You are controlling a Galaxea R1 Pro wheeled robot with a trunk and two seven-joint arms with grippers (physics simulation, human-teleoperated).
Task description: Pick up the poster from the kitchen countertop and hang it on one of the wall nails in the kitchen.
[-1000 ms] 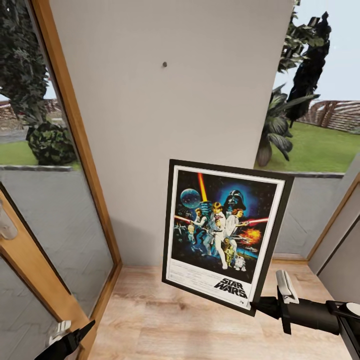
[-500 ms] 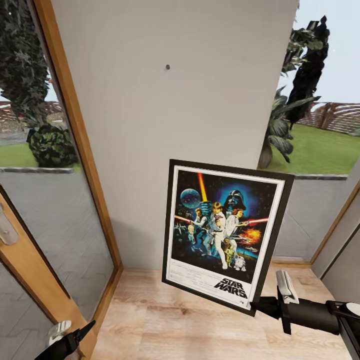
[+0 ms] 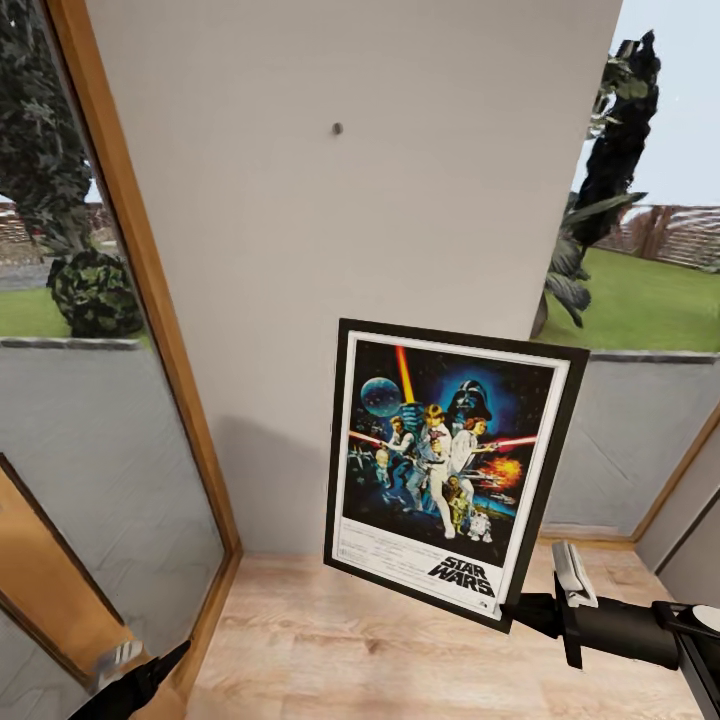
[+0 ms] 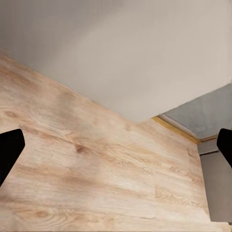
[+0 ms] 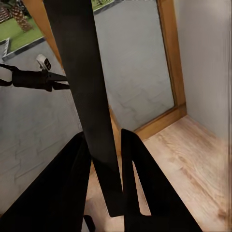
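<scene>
Bright, even daylight; soft blur

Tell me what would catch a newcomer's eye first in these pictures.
The bright Star Wars poster stands out, held upright and slightly tilted in front of a pale wall, with the right gripper pinching its lower right corner. High above it, a small dark nail sits in the wall.

Matte black arm (image 3: 630, 630), tapered fingers (image 5: 145, 188)

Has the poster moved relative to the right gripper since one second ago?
No. The poster sits just as before against the right gripper clamping its lower corner; the wall nail barely shifted, since the camera moved.
</scene>
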